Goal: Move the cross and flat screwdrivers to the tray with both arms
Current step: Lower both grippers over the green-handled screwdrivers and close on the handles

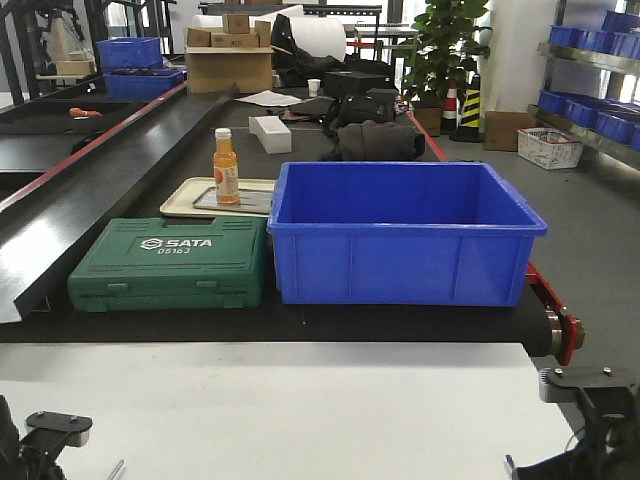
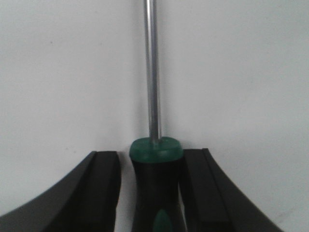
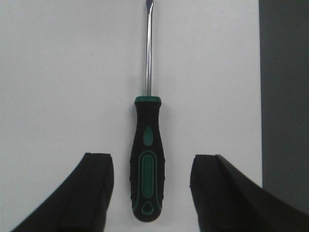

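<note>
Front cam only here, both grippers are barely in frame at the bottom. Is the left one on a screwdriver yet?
Observer: Not clamped. The left gripper straddles the handle of a green-and-black screwdriver; a sliver of white table shows between one finger and the handle.
Operator: Right side?
Observer: The right gripper is open wide above the handle of the flat screwdriver, with clear gaps on both sides.
Operator: Sure it's the flat one?
Observer: Yes, the right wrist view shows a flat blade at its tip. The other one's tip is out of frame, so its type is unconfirmed.
</note>
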Robot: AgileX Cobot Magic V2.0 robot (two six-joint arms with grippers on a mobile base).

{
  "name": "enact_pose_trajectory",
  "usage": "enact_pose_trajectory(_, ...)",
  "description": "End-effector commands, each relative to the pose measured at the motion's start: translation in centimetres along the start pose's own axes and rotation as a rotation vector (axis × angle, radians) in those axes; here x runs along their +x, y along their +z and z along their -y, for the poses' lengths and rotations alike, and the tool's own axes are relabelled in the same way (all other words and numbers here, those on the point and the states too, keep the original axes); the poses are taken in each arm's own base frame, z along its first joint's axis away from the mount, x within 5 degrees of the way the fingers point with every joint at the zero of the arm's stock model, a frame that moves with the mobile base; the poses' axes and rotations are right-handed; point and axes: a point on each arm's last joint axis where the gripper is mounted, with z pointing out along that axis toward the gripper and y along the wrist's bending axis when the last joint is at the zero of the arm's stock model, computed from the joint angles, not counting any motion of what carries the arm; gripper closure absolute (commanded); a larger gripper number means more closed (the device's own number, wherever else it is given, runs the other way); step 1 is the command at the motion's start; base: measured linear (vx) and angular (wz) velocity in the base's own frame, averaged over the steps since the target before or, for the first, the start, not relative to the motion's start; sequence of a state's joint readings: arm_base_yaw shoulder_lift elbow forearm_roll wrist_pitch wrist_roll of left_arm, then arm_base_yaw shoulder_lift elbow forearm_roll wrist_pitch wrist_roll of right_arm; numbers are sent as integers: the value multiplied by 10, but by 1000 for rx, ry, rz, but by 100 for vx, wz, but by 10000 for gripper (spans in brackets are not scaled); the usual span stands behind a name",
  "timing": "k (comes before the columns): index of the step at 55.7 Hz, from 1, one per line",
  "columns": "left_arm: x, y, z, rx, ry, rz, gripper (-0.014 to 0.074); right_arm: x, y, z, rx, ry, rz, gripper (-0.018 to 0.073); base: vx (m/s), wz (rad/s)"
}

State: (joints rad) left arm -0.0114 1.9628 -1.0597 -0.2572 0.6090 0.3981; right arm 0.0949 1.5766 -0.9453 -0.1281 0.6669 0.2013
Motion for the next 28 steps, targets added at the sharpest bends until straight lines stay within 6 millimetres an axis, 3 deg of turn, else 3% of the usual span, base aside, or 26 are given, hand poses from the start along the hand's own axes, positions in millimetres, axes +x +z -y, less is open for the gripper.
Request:
enact_pose_trajectory(1, -9, -14, 2, 9, -26, 69, 176, -23, 6, 1, 17, -26, 25, 105, 0, 0)
enact_pose_trajectory(11, -9, -14, 3, 13, -31, 69, 176, -35, 33, -2, 19, -67, -23, 105, 0, 0)
enact_pose_trajectory(28, -9, -14, 4, 22, -43, 71, 176, -30, 74, -5, 28, -91, -98, 105, 0, 0)
